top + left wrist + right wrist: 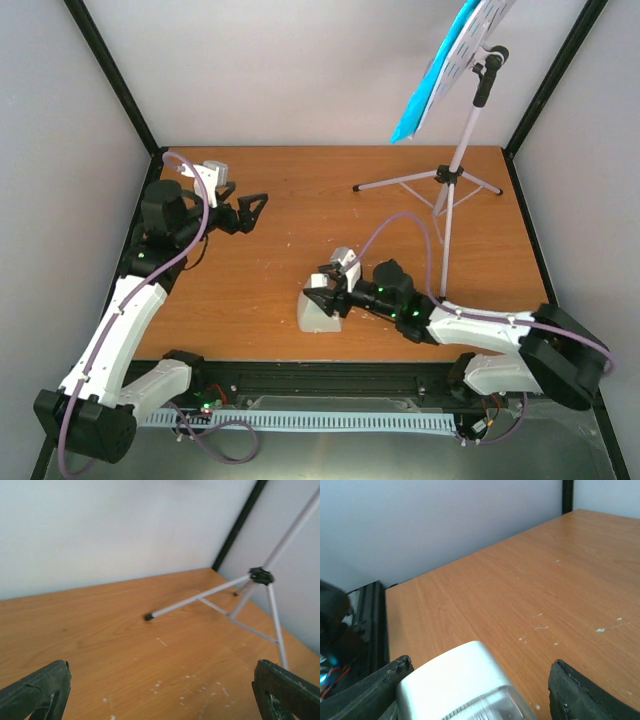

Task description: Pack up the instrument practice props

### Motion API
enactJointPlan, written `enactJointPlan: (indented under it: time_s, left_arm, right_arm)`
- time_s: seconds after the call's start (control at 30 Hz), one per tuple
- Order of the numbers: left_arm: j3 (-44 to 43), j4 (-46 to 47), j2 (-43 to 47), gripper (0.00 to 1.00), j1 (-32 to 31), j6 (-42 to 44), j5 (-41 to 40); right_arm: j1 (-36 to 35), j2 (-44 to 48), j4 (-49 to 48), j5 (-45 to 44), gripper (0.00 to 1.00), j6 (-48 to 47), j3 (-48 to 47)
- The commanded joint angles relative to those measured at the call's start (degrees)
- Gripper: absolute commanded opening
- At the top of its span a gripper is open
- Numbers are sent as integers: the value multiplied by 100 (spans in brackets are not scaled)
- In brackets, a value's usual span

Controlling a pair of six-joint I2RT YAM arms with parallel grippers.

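Metronome [322, 312] sits between the wide jaws of my right pincer [325, 290], not yet gripped.
It stands on the bench [250, 300] near the front edge, and in my right wrist view it sits much closer to one finger [385, 692] than the other. If I close like this, that finger will likely reach it first and shove or tip it. Its sloped sides and clear cover look slick, so a squeeze could pop it out. My left pincer [252, 212] is wide and empty at the far left. The stand [460, 150] is at the far right with blue pages [425, 95] up top. One leg comes down beside my right arm, and a careless swing could topple it.
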State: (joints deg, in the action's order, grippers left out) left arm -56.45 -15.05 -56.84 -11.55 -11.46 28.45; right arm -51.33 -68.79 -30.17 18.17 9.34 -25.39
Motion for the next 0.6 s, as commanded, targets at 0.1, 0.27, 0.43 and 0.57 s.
enactJointPlan:
  time_s: [0.1, 0.27, 0.43, 0.57]
  left_arm:
    - [283, 236, 386, 99, 57, 384, -1316]
    - [608, 536, 673, 100, 59, 359, -1848]
    - [821, 871, 943, 99, 65, 473, -2203]
    - [882, 886, 958, 99, 65, 576, -2257]
  right_arm:
    - [-986, -2053, -1092, -2397, 72, 481, -1015]
    - [-1365, -3674, -1182, -2776, 71, 380, -2571]
    - [-1379, -4633, -1181, -2558, 72, 345, -3738]
    - [-1379, -4683, -1165, -2524, 83, 105, -3967]
